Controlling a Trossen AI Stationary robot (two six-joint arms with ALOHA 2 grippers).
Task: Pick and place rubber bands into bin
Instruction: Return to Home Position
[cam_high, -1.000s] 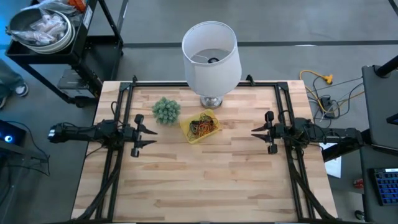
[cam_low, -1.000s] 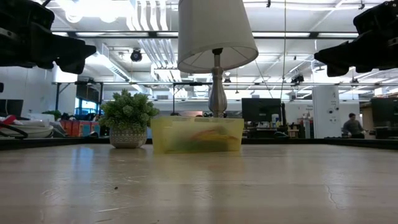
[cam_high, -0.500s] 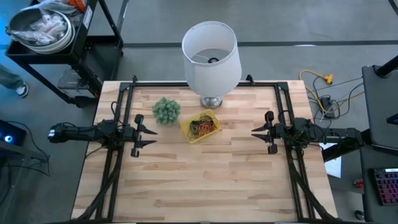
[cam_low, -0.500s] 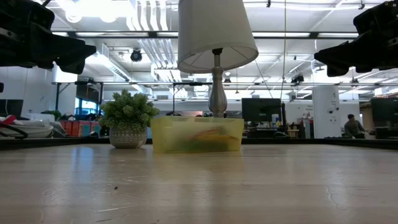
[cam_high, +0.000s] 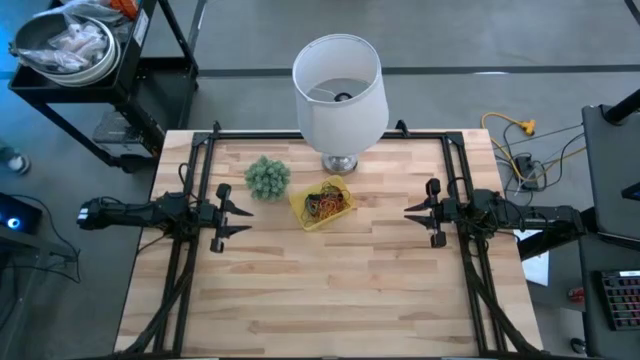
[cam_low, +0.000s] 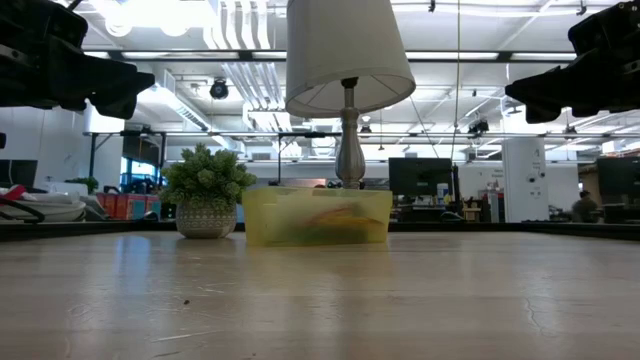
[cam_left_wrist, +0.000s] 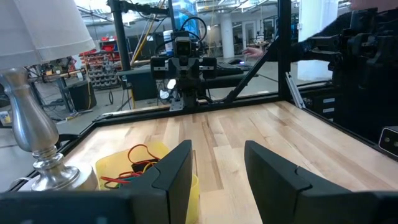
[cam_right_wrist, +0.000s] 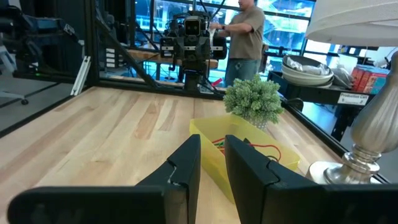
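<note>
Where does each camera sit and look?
High: above the table, looking down; shows left tool and right tool.
Low: tabletop height, looking across at the bin; left arm, right arm overhead.
Left wrist: on left arm, facing the right arm; own fingers.
Right wrist: on right arm, facing the left arm; own fingers.
All four share the bin.

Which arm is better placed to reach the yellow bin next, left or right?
Probably right. Both tools wait, but the bin lies straight ahead of the right tool across bare table; the plant stands close beside the left tool's path.
</note>
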